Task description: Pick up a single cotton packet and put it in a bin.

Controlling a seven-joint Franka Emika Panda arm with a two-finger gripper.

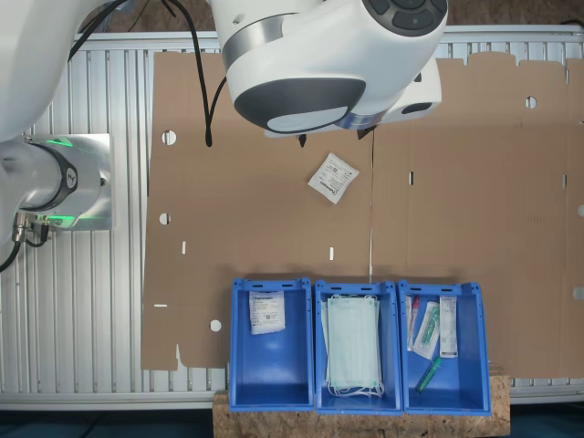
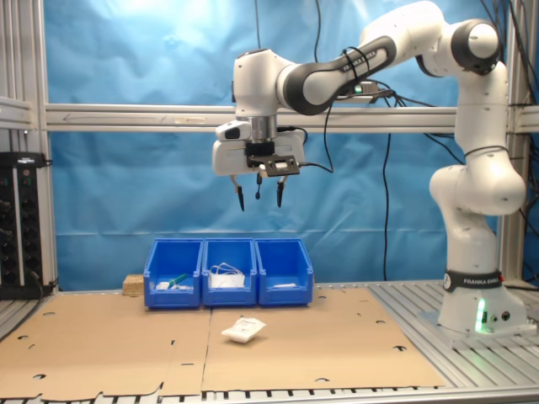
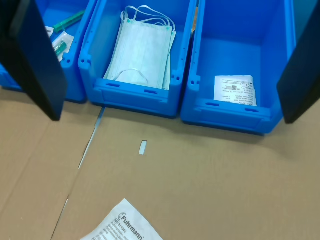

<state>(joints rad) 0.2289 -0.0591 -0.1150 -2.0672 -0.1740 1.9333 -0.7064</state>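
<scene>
the packet [image 3: 124, 225] lies flat on the cardboard [image 2: 320, 345], apart from the bins, in front of the middle one in the second exterior view. a flat sachet could slide or slip the pinch if the fingers land off-centre. the gripper [image 2: 258, 195] hangs high above, fingers [image 3: 37, 60] spread and empty; the packet sits well below, roughly under them. beyond, the bin [image 1: 271, 342] holds one oblong packet [image 3: 234, 90].

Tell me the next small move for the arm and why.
Probably lower the gripper toward the cotton packet. In the second exterior view the open gripper hangs high above the cardboard sheet with nothing held, and the packet lies loose on the cardboard in front of the bins, so it has to be grasped first.
</scene>
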